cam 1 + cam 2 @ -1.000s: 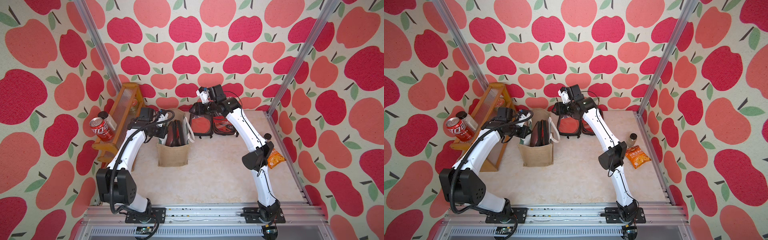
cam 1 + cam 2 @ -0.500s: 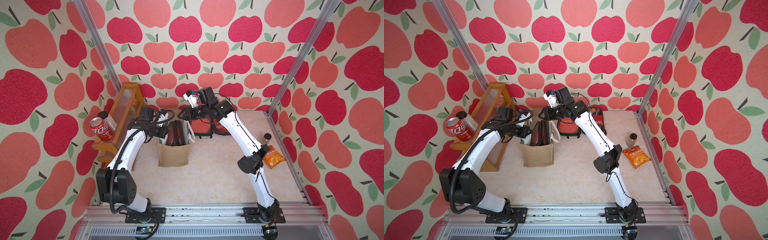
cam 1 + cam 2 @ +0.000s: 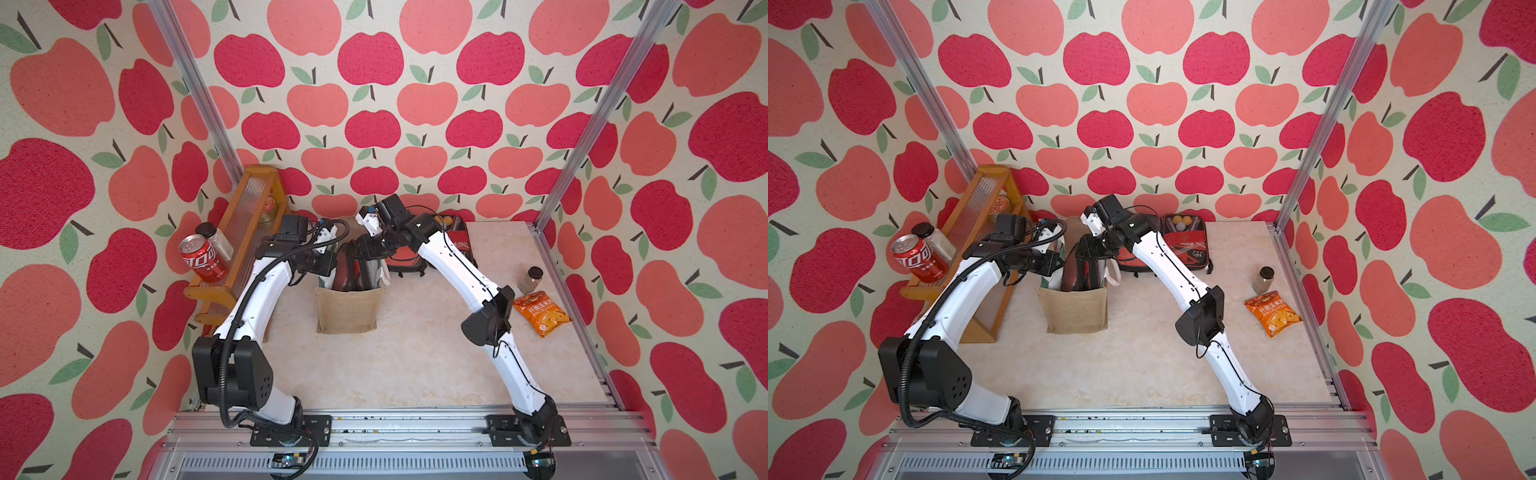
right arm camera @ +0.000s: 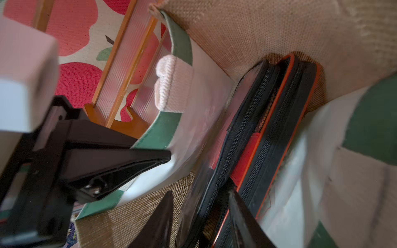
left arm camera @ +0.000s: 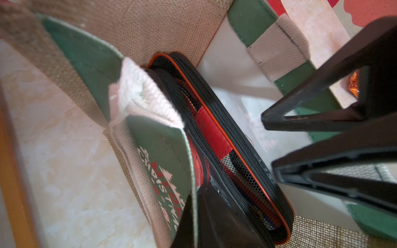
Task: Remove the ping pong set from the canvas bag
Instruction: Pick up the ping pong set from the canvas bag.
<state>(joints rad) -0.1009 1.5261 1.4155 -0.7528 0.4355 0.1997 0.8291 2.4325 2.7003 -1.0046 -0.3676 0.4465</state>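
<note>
The canvas bag (image 3: 347,309) stands upright a little left of the centre in both top views, on the pale table (image 3: 415,365). The ping pong set (image 5: 225,137), a black zipped case with an orange border, stands on its edge inside the bag, close to one jute wall. Its upper edge shows in the bag's mouth.

The left gripper (image 4: 165,158) is closed tight on the green-trimmed rim of the bag's side panel, near a white handle (image 4: 169,85). In a top view the right gripper (image 3: 365,249) comes to the mouth from the right of the frame. Its fingers stand apart, not yet around the case's upper edge.

Behind the bag, at the back wall, a second red and black case (image 3: 1185,243) lies flat with small balls in it. At the left a wooden rack (image 3: 249,216) carries a red can (image 3: 201,257). At the right lie an orange snack packet (image 3: 540,311) and a small jar (image 3: 530,279).
</note>
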